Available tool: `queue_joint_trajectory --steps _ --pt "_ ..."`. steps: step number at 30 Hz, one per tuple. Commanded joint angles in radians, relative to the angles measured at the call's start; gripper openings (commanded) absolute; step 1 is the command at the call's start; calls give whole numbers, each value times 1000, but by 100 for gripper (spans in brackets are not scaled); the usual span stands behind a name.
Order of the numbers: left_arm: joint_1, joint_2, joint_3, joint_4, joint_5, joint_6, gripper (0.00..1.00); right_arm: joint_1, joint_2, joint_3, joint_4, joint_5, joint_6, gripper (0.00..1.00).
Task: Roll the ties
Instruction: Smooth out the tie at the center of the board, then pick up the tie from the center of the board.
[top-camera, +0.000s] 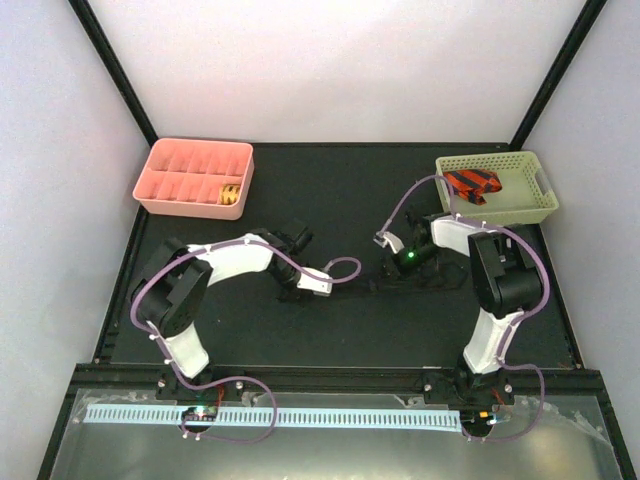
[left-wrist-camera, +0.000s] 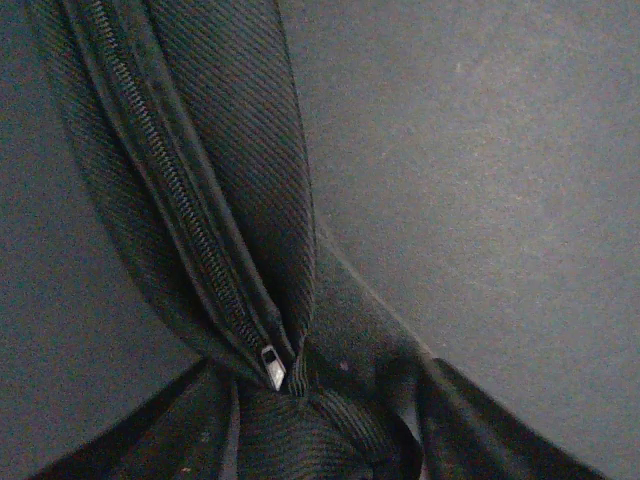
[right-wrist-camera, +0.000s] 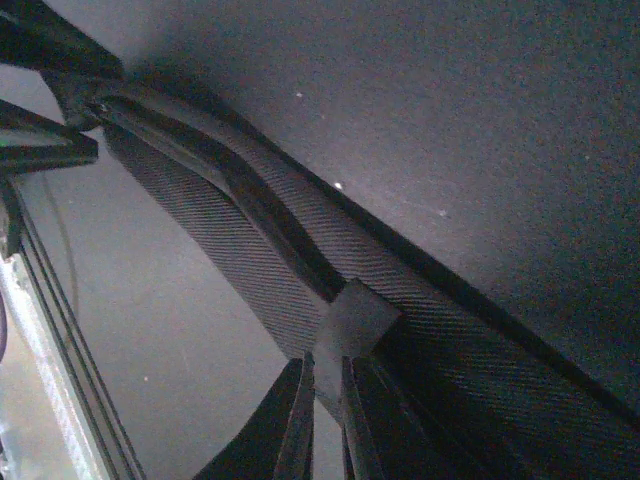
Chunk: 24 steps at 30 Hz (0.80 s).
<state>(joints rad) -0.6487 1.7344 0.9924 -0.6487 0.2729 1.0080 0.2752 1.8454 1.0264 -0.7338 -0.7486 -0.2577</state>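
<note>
The black tie (left-wrist-camera: 220, 150) lies stretched along the tabletop (top-camera: 340, 200), its long axis running left to right between the arms, with the left gripper (left-wrist-camera: 320, 440) half-closed on its bunched end and the right gripper (right-wrist-camera: 325, 370) pinched almost closed on the strip farther along.

Black table (top-camera: 340, 330): pink divided tray (top-camera: 175, 205) far left, pale green basket (top-camera: 500, 212) far right, black tie (left-wrist-camera: 220, 150) stretched mid-table.

Black tie (left-wrist-camera: 220, 150), red-and-black striped tie (top-camera: 472, 185), pink tray (top-camera: 185, 208)
</note>
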Motion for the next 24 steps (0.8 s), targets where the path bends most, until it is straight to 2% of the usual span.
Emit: queue_joint_trajectory --steps 1,4,7,14,19,24 --pt "52 -71 -24 1 68 -23 60 7 -59 17 8 -76 -16 13" --pt "104 -167 -85 45 127 -87 73 26 -93 14 23 -136 -2 13" --pt "152 -257 -178 101 144 -111 77 72 -116 14 50 -140 23 13" --pt "172 -309 -256 138 123 -138 71 166 -43 54 121 -197 89 12" --pt "165 -264 -255 185 85 -176 67 230 44 127 160 -235 149 11" --pt "151 -234 -252 203 74 -193 64 312 105 175 222 -212 209 10"
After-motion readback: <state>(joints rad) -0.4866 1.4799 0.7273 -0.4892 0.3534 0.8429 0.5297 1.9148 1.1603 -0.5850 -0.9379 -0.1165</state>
